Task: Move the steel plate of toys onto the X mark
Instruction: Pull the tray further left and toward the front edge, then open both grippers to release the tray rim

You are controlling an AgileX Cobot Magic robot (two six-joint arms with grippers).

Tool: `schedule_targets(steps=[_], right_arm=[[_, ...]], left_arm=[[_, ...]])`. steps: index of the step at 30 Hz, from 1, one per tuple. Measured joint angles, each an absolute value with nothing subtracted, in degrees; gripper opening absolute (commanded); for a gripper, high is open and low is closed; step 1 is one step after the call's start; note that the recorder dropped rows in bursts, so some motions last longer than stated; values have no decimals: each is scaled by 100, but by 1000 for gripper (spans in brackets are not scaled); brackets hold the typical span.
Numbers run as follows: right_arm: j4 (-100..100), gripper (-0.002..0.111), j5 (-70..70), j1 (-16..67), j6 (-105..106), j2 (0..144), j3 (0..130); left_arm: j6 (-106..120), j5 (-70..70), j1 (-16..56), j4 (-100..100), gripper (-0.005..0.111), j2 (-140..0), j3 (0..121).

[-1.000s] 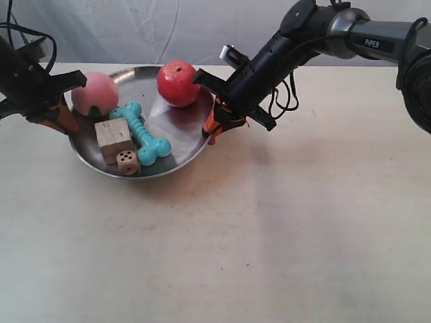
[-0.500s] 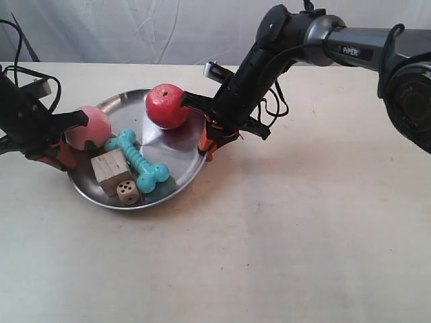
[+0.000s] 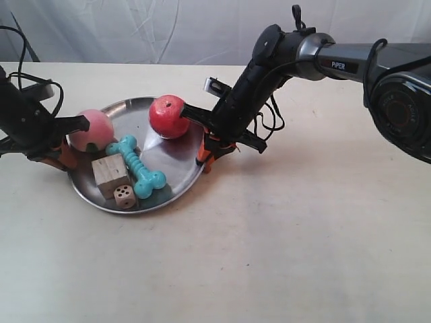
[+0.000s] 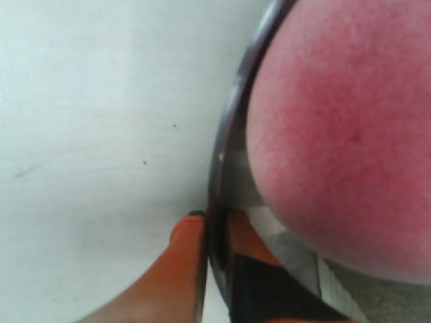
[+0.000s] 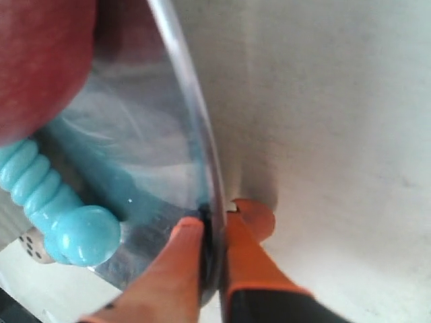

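Note:
The steel plate sits at the left of the table, gripped on opposite rims. My left gripper is shut on the rim beside the pink peach. In the left wrist view its orange fingers pinch the plate rim next to the peach. My right gripper is shut on the opposite rim, close to the red apple. The turquoise bone, wooden cube and die lie in the plate. The X mark is not in view.
The right arm reaches in from the upper right, with a cable loop hanging beside it. The left arm's cables trail at the far left. A pale cloth backdrop closes off the table's far edge.
Both grippers and the plate have moved together toward the near side of the table. The apple has kept its place near the plate's rim.

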State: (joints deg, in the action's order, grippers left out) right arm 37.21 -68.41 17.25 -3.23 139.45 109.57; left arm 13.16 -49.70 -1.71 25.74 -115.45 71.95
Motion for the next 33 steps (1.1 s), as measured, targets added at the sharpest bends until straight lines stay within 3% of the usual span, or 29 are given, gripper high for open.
schedule_targets(steps=[8, 16, 18, 22, 25, 30, 33], right_arm=[[3389, -1, -6582, 1785, -413, 13945, 10990], [3301, -1, -6572, 1785, -530, 13945, 10990], [3273, 9, -6572, 1785, -554, 13945, 10990], [2839, 48, -6572, 1807, -543, 13961, 10990], [2855, 51, -6559, 1807, -543, 13948, 10990], [2835, 51, -6584, 1830, -543, 13927, 10990], [2639, 51, -6622, 1830, -543, 13842, 10990]], left_arm=[[1535, -4688, -150, 2568, 28, -11545, 7206], [1560, -4565, -117, 2557, 29, -11545, 7206], [1560, -4565, -117, 2557, 29, -11545, 7206], [1560, -4565, -117, 2557, 29, -11545, 7206], [1570, -4565, -117, 2557, 28, -11545, 7206], [1570, -4565, -117, 2547, 14, -11545, 7206], [1570, -4565, -117, 2518, 13, -11545, 7206]])
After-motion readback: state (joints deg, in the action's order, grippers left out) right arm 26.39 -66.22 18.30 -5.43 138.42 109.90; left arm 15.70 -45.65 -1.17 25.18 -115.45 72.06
